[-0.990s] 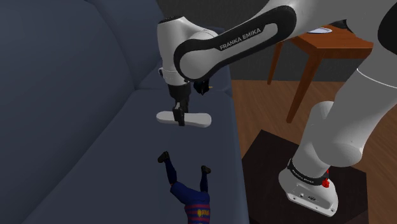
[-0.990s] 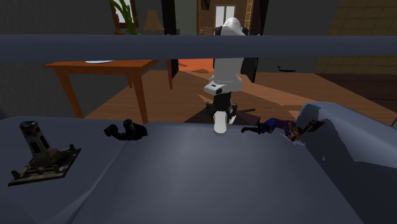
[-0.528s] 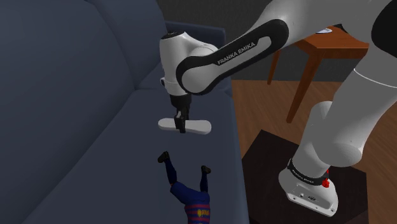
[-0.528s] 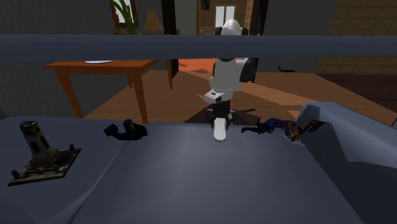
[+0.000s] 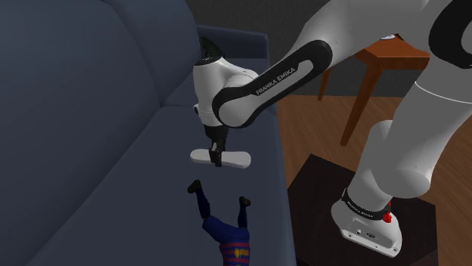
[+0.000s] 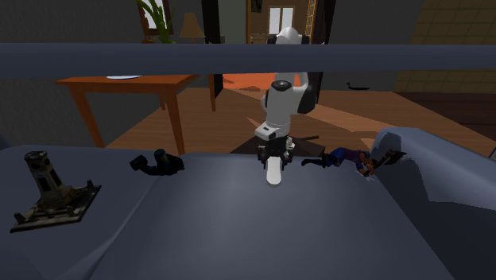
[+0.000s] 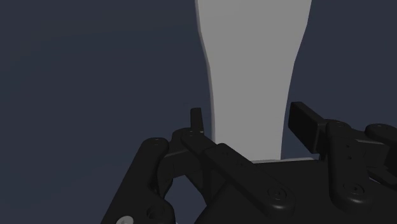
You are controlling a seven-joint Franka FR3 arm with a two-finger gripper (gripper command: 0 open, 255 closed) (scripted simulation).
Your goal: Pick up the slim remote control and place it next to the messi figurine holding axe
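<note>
- The white arm (image 5: 265,79) bends down over the dark blue sofa (image 5: 91,151). Its black gripper (image 5: 217,156) points straight down.
- The fingers (image 7: 306,124) are squeezed onto the middle of the white remote (image 5: 236,160).
- The remote lies flat, low over the seat, near the feet of the lying figurine (image 5: 227,234), not touching it.

the one thing i can read from here is the brand "franka emika", in white capitals along the black band (image 5: 276,78) on the arm (image 5: 393,91), seen from the shoulder view. the dark collar (image 5: 363,206) at the arm's foot has small white lettering too fine for me to read. the figurine (image 5: 227,234) has a yellow mark on its striped shirt, unreadable.
</note>
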